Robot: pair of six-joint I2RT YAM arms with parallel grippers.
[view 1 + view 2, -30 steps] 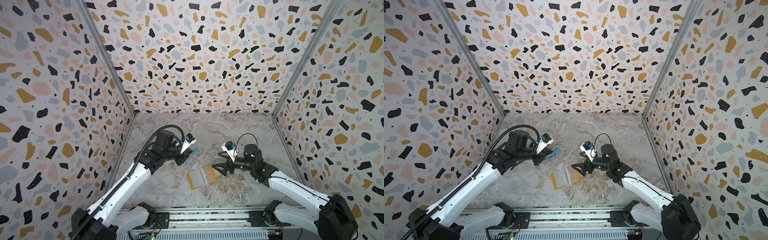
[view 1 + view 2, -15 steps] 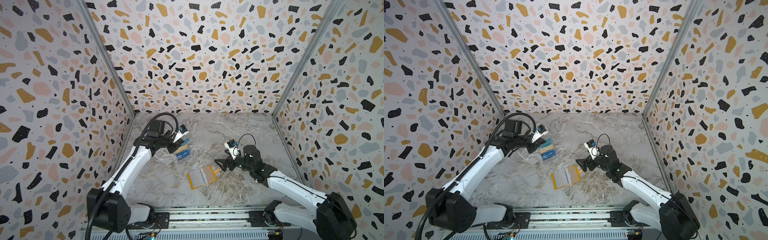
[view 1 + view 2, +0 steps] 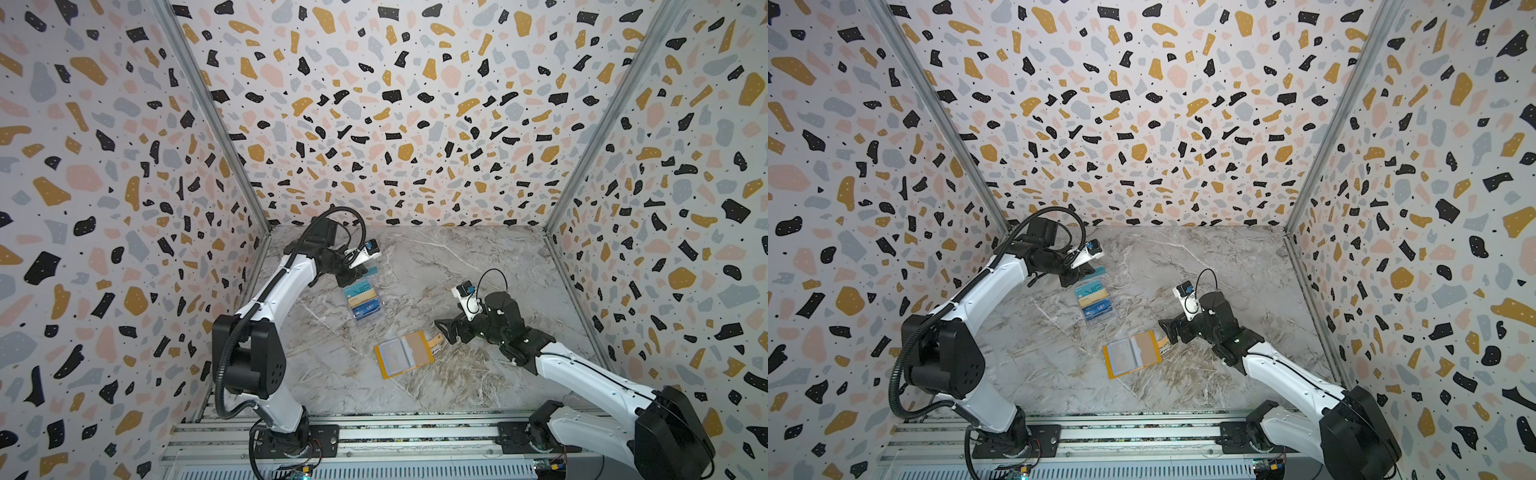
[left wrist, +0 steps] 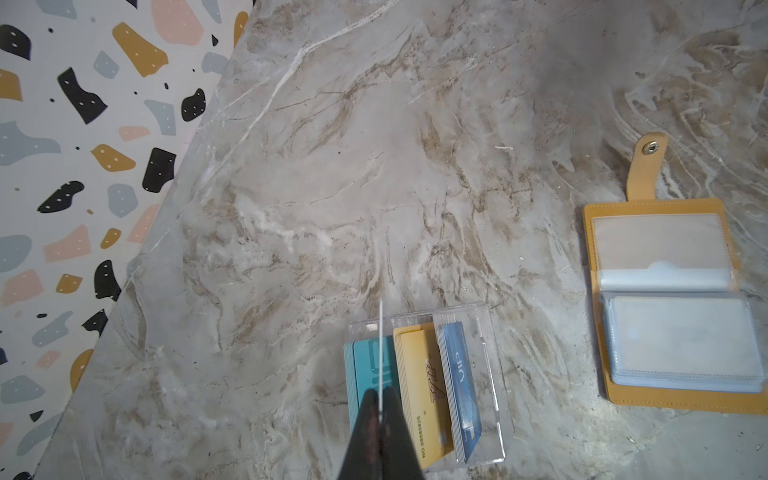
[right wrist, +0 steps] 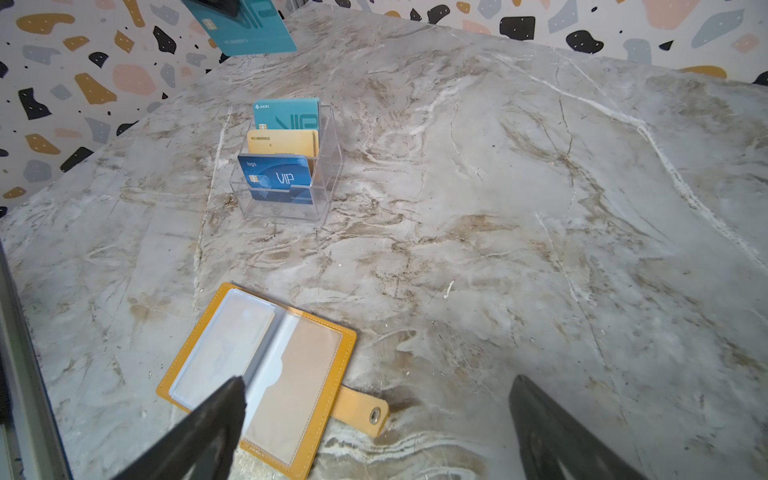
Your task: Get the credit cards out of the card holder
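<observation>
The left gripper [image 4: 380, 401] is pinched tight on one teal card [image 5: 249, 29], which shows edge-on as a thin white line in the left wrist view. It holds the card in the air over the far edge of a clear stand [image 3: 365, 303], at about twelve o'clock from that stand in both top views.

The rest of the credit cards [image 5: 282, 143] stand upright in the stand's three stepped tiers. Teal ones are at the back, beige-gold in the middle and dark blue "VIP" ones in front.

The card holder [image 3: 405, 353], a mustard-yellow wallet, lies open and flat on the marble tabletop [image 3: 478, 257], at about five o'clock from the stand and apart from it. Its clear sleeves look pale, and I cannot tell whether a card is still inside them. Its snap tab [image 5: 361, 411] sticks out towards two o'clock.

The right gripper [image 3: 444, 331] hovers there with its jaws spread wide and holding nothing. In the right wrist view one finger [image 5: 208, 419] overlaps the wallet's sleeves, and the tab lies between the two fingers. Terrazzo walls [image 3: 374, 124] close in three sides.
</observation>
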